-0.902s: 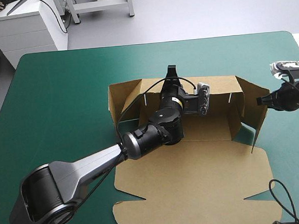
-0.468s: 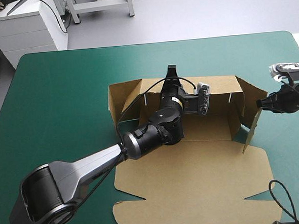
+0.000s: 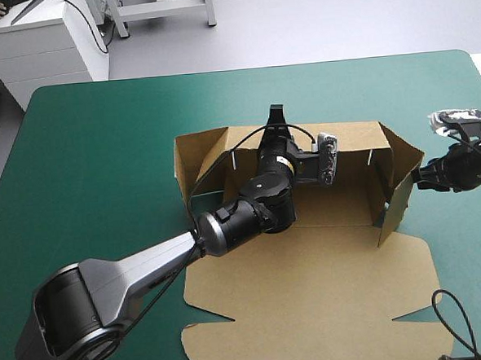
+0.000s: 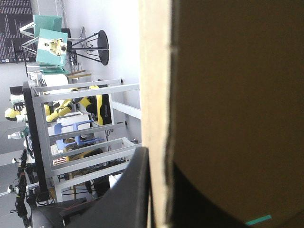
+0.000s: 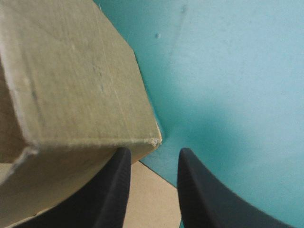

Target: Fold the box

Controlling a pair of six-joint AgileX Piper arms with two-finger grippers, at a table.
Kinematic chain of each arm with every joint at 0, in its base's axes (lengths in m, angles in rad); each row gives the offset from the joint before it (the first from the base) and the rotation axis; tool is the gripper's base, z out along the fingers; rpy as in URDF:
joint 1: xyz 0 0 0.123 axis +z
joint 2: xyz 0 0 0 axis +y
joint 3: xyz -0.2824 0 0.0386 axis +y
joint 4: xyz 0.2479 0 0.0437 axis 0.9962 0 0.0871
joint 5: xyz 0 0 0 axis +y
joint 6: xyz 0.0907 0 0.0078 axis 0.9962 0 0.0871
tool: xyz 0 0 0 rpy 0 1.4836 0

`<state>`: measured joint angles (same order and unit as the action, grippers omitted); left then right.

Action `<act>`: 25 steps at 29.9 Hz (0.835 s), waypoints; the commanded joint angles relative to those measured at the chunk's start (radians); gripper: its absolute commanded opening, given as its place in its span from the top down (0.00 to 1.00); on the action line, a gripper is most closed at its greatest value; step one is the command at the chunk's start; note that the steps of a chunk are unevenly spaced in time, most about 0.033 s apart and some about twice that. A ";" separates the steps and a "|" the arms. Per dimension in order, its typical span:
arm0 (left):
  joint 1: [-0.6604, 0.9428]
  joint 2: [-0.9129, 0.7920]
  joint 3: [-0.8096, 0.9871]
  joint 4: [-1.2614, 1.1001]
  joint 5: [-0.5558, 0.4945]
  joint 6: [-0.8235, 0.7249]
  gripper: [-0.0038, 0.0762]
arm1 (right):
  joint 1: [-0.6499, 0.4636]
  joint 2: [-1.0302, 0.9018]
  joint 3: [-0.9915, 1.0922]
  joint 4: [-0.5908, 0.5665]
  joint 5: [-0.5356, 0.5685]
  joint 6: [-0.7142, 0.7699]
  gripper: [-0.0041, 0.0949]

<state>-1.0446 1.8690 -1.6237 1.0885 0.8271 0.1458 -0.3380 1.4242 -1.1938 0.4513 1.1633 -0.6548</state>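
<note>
I keep the left gripper (image 3: 276, 112) clamped on the far wall (image 3: 352, 136) of the box (image 3: 312, 290) in the middle of the table (image 3: 99, 140); the right gripper (image 3: 420, 176), jaws narrowly apart and empty, has pushed the right wall (image 3: 397, 195) inward, nearer tucking.

The high camera sits above and behind the robot, faces forward and down, and takes in most of the tabletop (image 3: 99, 140) from a distance. The left wrist camera sits hard against the box (image 4: 228, 95) wall nearest the far edge and faces level into the room beyond. The right wrist camera looks down at close range on the wall nearest the right edge; the high view shares both walls.
</note>
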 commanded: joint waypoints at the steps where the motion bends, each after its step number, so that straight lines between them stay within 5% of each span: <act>1: -0.005 -0.052 -0.017 0.010 0.017 -0.014 0.96 | 0.000 -0.041 -0.026 0.002 0.033 0.027 0.64; 12: -0.005 -0.052 -0.017 0.010 0.014 -0.014 0.96 | 0.000 -0.167 -0.022 -0.006 0.074 0.082 0.64; 25: -0.005 -0.052 -0.017 0.010 0.011 -0.014 0.96 | 0.000 -0.323 0.185 0.126 0.061 0.079 0.64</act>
<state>-1.0446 1.8690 -1.6232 1.0874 0.8241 0.1458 -0.3380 1.1490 -1.0249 0.5171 1.2360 -0.5691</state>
